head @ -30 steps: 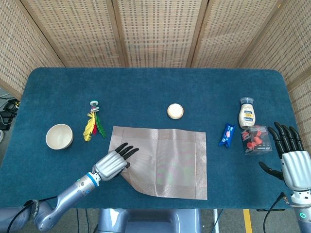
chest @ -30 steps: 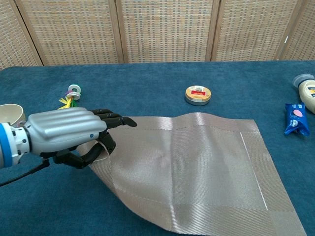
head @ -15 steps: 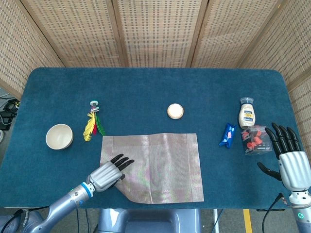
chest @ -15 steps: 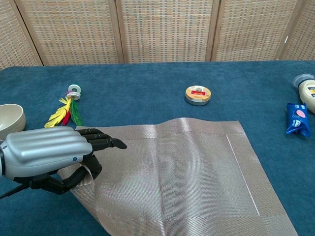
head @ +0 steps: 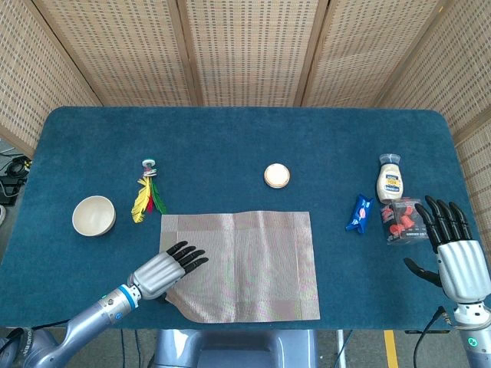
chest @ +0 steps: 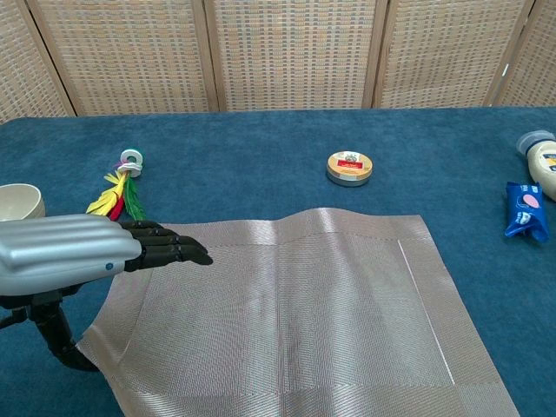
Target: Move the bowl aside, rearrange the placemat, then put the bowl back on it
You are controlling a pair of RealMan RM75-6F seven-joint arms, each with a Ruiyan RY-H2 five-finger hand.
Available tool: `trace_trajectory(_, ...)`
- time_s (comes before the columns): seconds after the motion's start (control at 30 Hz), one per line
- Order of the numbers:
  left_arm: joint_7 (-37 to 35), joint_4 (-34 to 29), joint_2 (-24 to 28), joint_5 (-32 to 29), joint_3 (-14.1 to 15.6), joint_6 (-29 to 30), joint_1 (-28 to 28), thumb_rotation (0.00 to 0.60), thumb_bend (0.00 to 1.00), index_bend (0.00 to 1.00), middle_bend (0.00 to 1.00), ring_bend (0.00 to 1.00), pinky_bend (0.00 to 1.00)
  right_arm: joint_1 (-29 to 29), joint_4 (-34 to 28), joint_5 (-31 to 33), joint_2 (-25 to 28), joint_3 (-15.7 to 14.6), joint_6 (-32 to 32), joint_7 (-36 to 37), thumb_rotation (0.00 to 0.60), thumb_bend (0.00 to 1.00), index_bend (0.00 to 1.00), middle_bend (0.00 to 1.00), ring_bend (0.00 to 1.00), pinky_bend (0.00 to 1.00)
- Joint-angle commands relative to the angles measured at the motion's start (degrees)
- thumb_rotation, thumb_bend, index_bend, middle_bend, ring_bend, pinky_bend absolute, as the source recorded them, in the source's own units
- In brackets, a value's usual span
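Placemat squared near the table's front edge, bowl waiting off to the left.

The placemat [head: 239, 264] lies flat except for its curled-up near left corner; left hand [head: 161, 272] rests released on its corner and could drag it askew on lifting; bowl [head: 93, 215] sits well apart; right hand [head: 453, 249] hangs released, fingers spread.

The left hand [head: 161, 271] is held low and flat with fingers [chest: 165, 246] extended, thumb dropped beneath, while the right hand [head: 454, 249] is raised upright, fingers spread, nothing gripped.

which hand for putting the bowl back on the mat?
Left, probably. The bowl sits at the table's left end, close to the left hand at the placemat; the right hand waits far right.
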Motion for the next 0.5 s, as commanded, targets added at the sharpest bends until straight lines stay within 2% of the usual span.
trace_trajectory(0.03, -14.2, 1.0, 4.2, 6.1, -0.2, 4.2, 0.8, 0.600, 0.00, 0.00, 0.00, 0.00, 0.00, 0.0, -0.1, -0.1, -0.1, 0.0, -0.1, -0.3, 0.600, 0.00, 0.05, 0.00, 0.00, 0.00)
trace_trajectory(0.1, -16.7, 2.6, 5.2, 6.6, -0.8, 6.4, 1.5, 0.600, 0.00, 0.00, 0.00, 0.00, 0.00, 0.0, -0.2, -0.2, -0.1, -0.1, -0.2, -0.5, 0.600, 0.00, 0.05, 0.00, 0.00, 0.00)
trace_trajectory(0.2, -19.5, 6.1, 7.2, 3.6, -2.7, 9.1, 3.1, 0.600, 0.00, 0.00, 0.00, 0.00, 0.00, 0.0, -0.3, -0.2, -0.2, -0.1, -0.4, -0.9, 0.600, 0.00, 0.05, 0.00, 0.00, 0.00)
trace_trajectory(0.4, -24.8, 13.0, 10.1, -3.7, -5.0, 10.8, 6.4, 0.600, 0.00, 0.00, 0.00, 0.00, 0.00, 0.0, -0.4, -0.4, -0.4, -0.2, -0.6, -1.3, 0.600, 0.00, 0.05, 0.00, 0.00, 0.00)
trace_trajectory(0.5, -26.4, 16.7, 10.2, -5.8, -5.0, 10.5, 7.8, 0.600, 0.00, 0.00, 0.00, 0.00, 0.00, 0.0, -0.5, -0.5, -0.4, -0.3, -0.6, -1.5, 0.600, 0.00, 0.05, 0.00, 0.00, 0.00)
